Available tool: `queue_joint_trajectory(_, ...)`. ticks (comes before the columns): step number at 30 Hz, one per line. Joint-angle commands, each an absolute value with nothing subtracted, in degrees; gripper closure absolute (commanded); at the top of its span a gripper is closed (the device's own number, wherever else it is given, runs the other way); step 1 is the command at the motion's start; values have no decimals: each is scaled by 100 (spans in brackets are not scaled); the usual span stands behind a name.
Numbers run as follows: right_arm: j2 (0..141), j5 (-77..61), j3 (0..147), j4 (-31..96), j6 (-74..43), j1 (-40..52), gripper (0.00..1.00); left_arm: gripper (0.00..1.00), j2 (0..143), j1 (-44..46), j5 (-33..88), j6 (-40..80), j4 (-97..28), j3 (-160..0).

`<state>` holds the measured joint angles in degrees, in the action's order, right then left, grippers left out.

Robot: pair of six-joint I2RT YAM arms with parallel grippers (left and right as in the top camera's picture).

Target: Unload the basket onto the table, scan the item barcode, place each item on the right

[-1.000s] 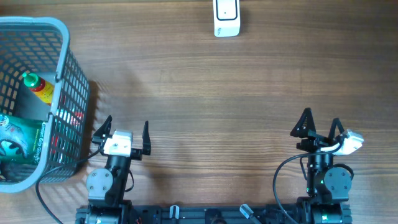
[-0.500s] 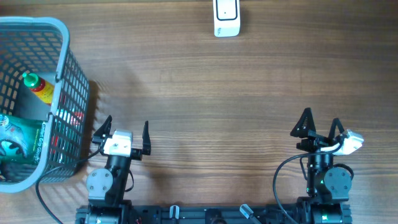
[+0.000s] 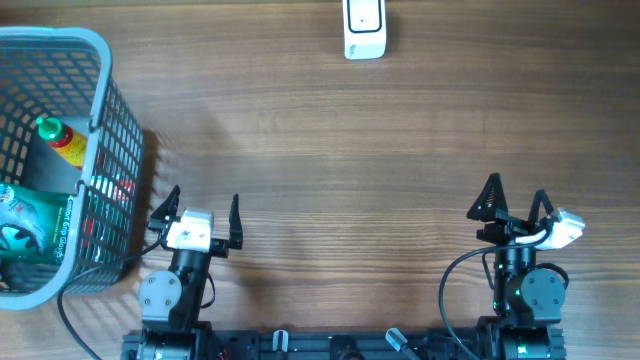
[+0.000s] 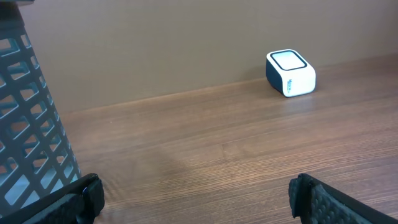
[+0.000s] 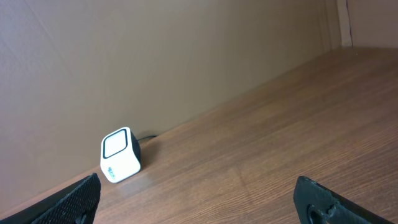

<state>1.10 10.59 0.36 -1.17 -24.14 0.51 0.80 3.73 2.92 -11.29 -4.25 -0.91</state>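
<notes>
Both claws stand spread and empty: the left gripper (image 3: 205, 196) is just beside the grey basket (image 3: 100, 60), the right gripper (image 3: 516, 190) well apart from it. Inside the basket lie the items, a yellow bottle (image 3: 60, 140) and a green packet (image 3: 30, 225). The white scanner (image 3: 364, 28) stands far to the basket's right, level with its far rim.

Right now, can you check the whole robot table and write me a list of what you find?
Surface: brown wooden table, no spills seen.
Job's things: white scanner at the far edge; grey basket on the left, holding a green-capped bottle and a green packet.
Clutter: nothing seen.
Grippers: left gripper and right gripper both open, holding nothing.
Cables: black cable looping beside the right arm's base.
Surroundings: plain brown wall behind the table.
</notes>
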Motion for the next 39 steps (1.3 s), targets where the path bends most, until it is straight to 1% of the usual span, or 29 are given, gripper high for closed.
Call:
queue_joint_trajectory(1, 27, 1162, 32, -145, -2414, 84, 0, 0, 49, 342, 360, -1175, -405, -36)
queue_joint_trajectory(8, 27, 1162, 30, -145, -2414, 84, 0, 0, 49, 342, 408, -1138, -403, -36)
queue_joint_trajectory(11, 27, 1162, 30, -145, -2414, 84, 0, 0, 49, 342, 1387, -963, -296, -36)
queue_joint_trajectory(13, 27, 1162, 30, -145, -2416, 84, 0, 0, 49, 340, 1369, -1009, -272, -36)
queue_joint_trajectory(14, 27, 1162, 30, -145, -2414, 84, 0, 0, 49, 346, 1437, -1000, -115, -36)
queue_joint_trajectory(16, 27, 1162, 32, -145, -2414, 84, 0, 0, 47, 351, 2272, -1004, 473, -36)
queue_joint_trajectory(19, 27, 1162, 32, -145, -2414, 84, 0, 0, 49, 353, 2799, -1000, 1221, -36)
queue_joint_trajectory(20, 27, 1162, 32, -145, -2414, 84, 0, 0, 49, 353, 2829, -952, 1380, -38)
queue_joint_trajectory(24, 27, 1162, 30, -145, -2414, 84, 0, 0, 49, 351, 2821, 108, 1828, -38)
queue_joint_trajectory(29, 27, 1162, 32, -145, -2414, 84, 0, 0, 69, 351, 2602, 899, 1863, -169)
queue_joint_trajectory(31, 27, 1162, 30, -145, -2414, 84, 0, 0, 161, 351, 2585, 974, 1861, -307)
queue_joint_trajectory(34, 27, 1162, 30, -145, -2414, 84, 0, 0, 600, 351, 2587, 974, 1756, -696)
queue_joint_trajectory(37, 27, 1162, 30, -145, -2414, 84, 0, 0, 1479, 351, 2591, 996, 1490, -1369)
queue_joint_trajectory(39, 27, 1162, 32, -145, -2416, 84, 0, 0, 2119, 351, 2615, 1212, 1487, -1848)
